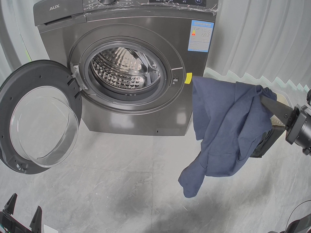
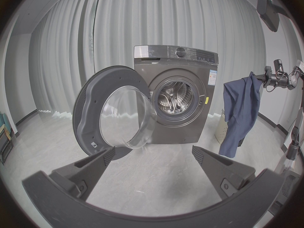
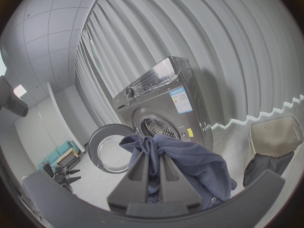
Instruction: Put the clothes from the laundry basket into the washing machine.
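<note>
Mid-transfer: right gripper (image 3: 154, 157) pinches navy garment (image 1: 223, 120), left gripper (image 2: 151, 148) open. Next I swing it into the drum (image 1: 124, 70); hem clearance hard to judge.

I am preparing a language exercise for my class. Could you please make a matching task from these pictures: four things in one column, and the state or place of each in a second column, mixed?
Column one
1. washing machine door
2. blue garment
3. left gripper
4. laundry basket

Column two
a. open, holding nothing
b. on the floor beside the washing machine
c. swung wide open
d. hanging from the shut right gripper

Pairs: 1-c, 2-d, 3-a, 4-b
</note>
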